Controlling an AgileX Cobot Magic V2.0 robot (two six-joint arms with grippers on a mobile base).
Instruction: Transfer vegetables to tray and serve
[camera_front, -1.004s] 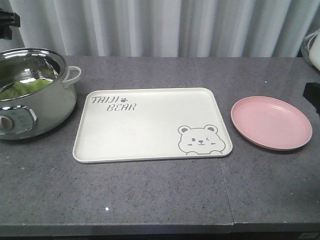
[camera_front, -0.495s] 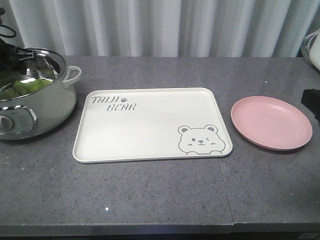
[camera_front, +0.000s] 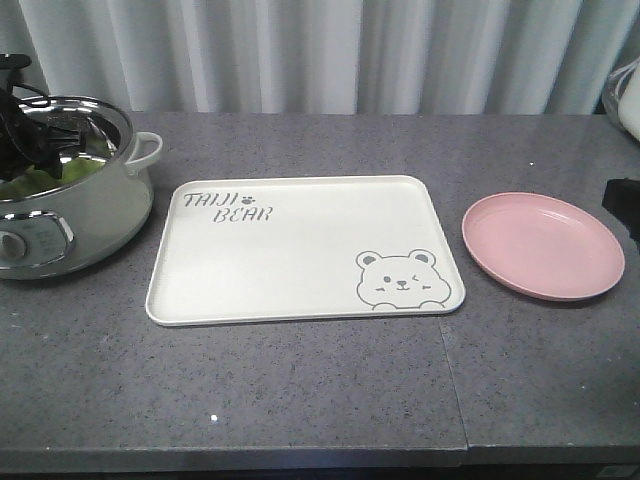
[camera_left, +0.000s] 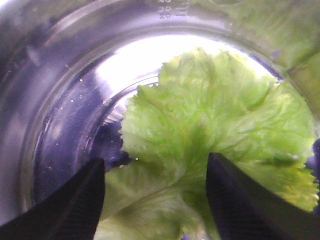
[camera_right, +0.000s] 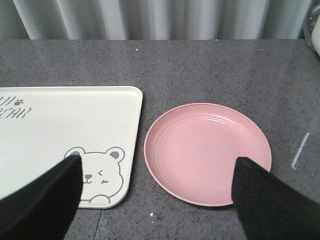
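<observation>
Grey counter (camera_front: 300, 400) | left tool (camera_left: 155, 162) inside pot (camera_left: 50, 100), wide above vegetables (camera_left: 210, 110), apparently gripping nothing | right tool (camera_right: 157, 161) wide, empty

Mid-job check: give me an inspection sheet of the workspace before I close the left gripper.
Surface: grey speckled countertop, one seam running front to back.
Job's things: lettuce leaves lie in the electric pot at left; tray at centre, nothing on it.
Clutter: pink plate right of the tray, empty; pale object cut off at the far right edge, cannot identify.
Grippers: left gripper open, down inside the pot over a leaf; right gripper open, off to the right of the plate.
Cables: dark loop above the pot, possibly a cable.
Surroundings: pale pleated curtain behind.
</observation>
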